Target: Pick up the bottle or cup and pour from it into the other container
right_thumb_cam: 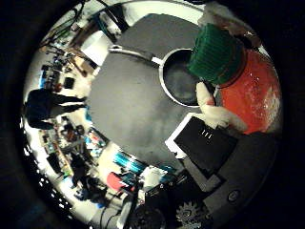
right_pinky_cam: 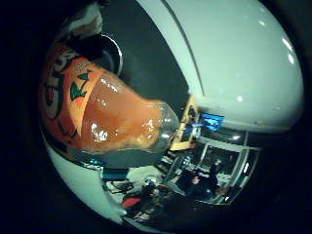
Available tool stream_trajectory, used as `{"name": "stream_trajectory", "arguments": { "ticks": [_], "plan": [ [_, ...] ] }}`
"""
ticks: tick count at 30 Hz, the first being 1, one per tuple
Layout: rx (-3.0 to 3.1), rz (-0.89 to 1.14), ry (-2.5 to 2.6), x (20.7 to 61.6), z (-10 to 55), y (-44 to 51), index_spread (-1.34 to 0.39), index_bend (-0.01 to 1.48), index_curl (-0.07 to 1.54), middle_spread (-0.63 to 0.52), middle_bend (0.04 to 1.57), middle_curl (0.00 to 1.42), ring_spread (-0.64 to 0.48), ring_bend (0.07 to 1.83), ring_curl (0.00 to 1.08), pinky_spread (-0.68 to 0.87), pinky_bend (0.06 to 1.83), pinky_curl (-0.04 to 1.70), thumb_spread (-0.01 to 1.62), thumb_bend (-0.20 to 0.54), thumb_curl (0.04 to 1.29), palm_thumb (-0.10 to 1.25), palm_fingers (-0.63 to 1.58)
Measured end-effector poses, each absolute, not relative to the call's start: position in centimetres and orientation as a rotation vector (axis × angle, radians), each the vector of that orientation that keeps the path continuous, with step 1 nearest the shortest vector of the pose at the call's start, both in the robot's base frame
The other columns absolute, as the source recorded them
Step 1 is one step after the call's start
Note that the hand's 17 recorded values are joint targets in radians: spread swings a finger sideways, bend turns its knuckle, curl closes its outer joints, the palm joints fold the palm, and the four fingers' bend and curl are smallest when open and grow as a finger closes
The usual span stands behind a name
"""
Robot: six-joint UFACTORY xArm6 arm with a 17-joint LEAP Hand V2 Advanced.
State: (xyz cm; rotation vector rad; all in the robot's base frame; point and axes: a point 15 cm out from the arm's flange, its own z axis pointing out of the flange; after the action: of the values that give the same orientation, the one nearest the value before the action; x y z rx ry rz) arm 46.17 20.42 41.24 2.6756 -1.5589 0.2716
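An orange drink bottle with an orange label fills much of the little finger side palm view, close to my palm. In the thumb side palm view its green cap lies over the rim of a steel pot with a long handle. The pot stands on a round grey table. My right hand is shut on the bottle: a white fingertip presses on its orange body, with a black part of the hand just below. The bottle is tilted, neck towards the pot.
The grey table has bare surface beside the pot on the handle's side. A cluttered room with desks and shelves lies beyond the table's edge. A large white curved surface stands close behind the bottle; what it is cannot be told.
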Motion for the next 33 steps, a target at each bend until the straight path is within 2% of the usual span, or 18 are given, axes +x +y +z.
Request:
{"name": "stream_trajectory", "arguments": {
  "ticks": [8, 15, 19, 27, 33],
  "plan": [
    [2.919, -0.093, -1.7, 43.5, 44.0, 27.6, -0.31, 1.0, 1.15, -0.25, 1.14, 1.18, -0.28, 1.26, 0.97, -0.26, 1.21, 0.99, 0.18, -0.019, 0.95, 1.14, 1.07],
    [3.006, -0.601, -1.787, 41.5, 45.2, 33.6, -0.31, 1.01, 1.15, -0.25, 1.15, 1.18, -0.28, 1.28, 0.97, -0.25, 1.22, 1.0, 0.21, -0.017, 0.95, 1.14, 1.08],
    [2.968, -0.647, -1.782, 42.0, 43.3, 34.2, -0.31, 1.0, 1.15, -0.26, 1.15, 1.18, -0.28, 1.28, 0.96, -0.25, 1.27, 1.0, 0.31, -0.021, 0.95, 1.11, 1.08],
    [2.909, -0.648, -1.659, 41.8, 37.6, 35.7, -0.31, 0.9, 1.12, -0.25, 1.06, 1.13, -0.26, 1.24, 0.91, -0.25, 1.33, 0.94, 0.77, -0.014, 0.88, 1.06, 1.09],
    [2.876, -0.652, -1.627, 41.7, 35.6, 35.9, -0.32, 0.82, 1.06, -0.25, 1.0, 1.07, -0.25, 1.22, 0.82, -0.27, 1.25, 0.85, 0.85, -0.028, 0.78, 1.01, 1.12]
  ]
}}
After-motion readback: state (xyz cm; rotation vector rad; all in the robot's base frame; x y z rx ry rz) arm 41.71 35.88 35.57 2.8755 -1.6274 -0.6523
